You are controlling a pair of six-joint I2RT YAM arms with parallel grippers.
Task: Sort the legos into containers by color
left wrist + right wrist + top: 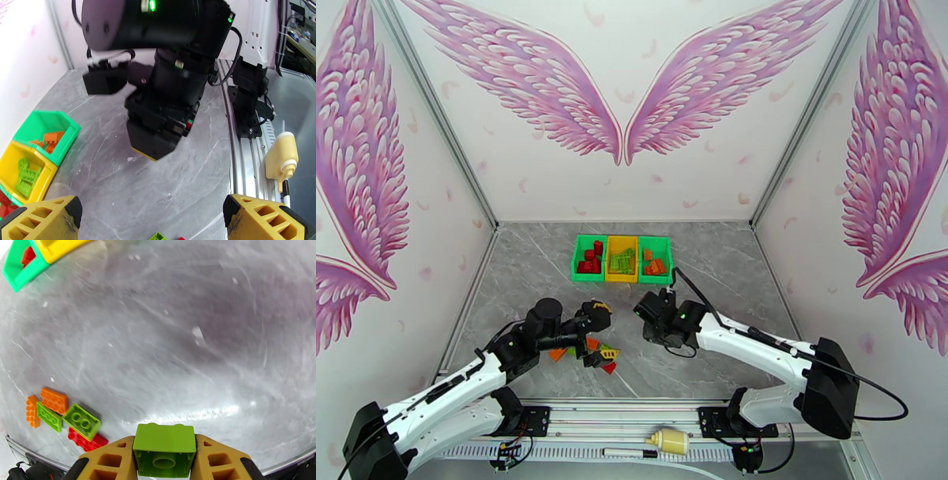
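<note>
- My right tool (164, 463) is clamped on a lime brick (164, 442). The brick sits between the two tan fingers (110, 461), with its hollow underside facing the wrist camera.
- From overhead, that tool is over the middle of the desk (742, 268), between the row of bins on the far side and the loose pile nearer the arm bases. In the left wrist view its lower end appears to hang clear of the desk surface.
- My left tool (152, 221) stands wide open, with nothing between its yellow fingers. It is low over the desk, just left of the right tool, and looks straight at that tool's black body.
- The three bins stand in a row at the far centre of the desk, touching side to side.
- The left green bin (575, 260) holds red bricks, the yellow bin (622, 278) holds lime ones, and the right green bin (670, 260) holds orange ones.
- The loose bricks (596, 355) lie in a tight cluster on the desk, just on the near side of the left tool.
- In the right wrist view I count two orange, two lime and one red in that cluster. The red brick (85, 441) is partly covered by a loose lime one (81, 421).
- A cream bottle (282, 154) lies by the metal rail at the desk's near edge.
</note>
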